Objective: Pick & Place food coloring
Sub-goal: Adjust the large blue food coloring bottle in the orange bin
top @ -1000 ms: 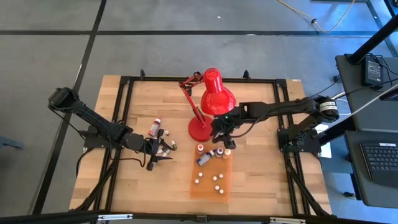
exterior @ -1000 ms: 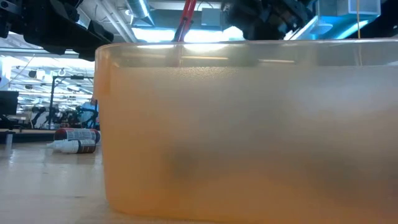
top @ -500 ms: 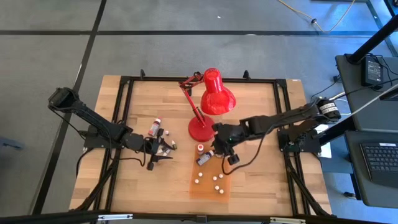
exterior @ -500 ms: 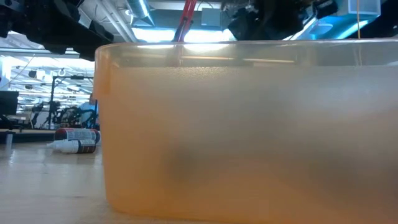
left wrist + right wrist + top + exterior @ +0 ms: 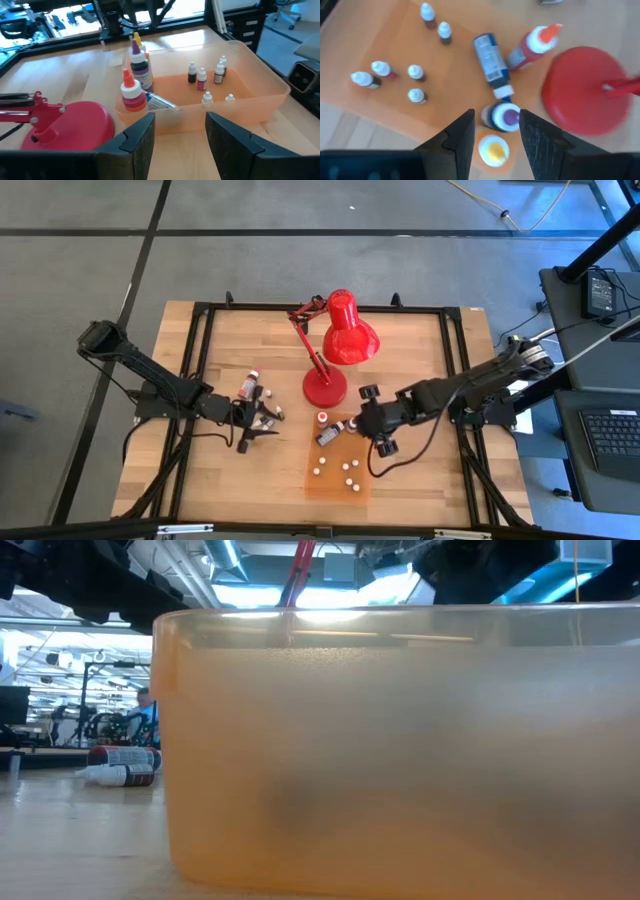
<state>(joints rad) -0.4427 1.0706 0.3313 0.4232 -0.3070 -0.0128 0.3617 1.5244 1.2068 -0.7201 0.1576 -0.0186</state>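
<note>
No text, brand, number or sign can be read anywhere. A bottle (image 5: 489, 56) lying in the tray (image 5: 395, 107) has a pale printed label, and another bottle (image 5: 127, 757) lying on the table (image 5: 60, 840) has a label with light marks, but the print on both is too small and blurred to make out.

A wooden worktop (image 5: 410, 340) in a black metal frame (image 5: 205, 310) stands on a grey floor (image 5: 300, 220) crossed by dark lines. Past the worktop's right edge sits a dark desk (image 5: 600, 440) with a keyboard (image 5: 612, 438). Bright ceiling lights (image 5: 330, 590) glow in the hall behind.
</note>
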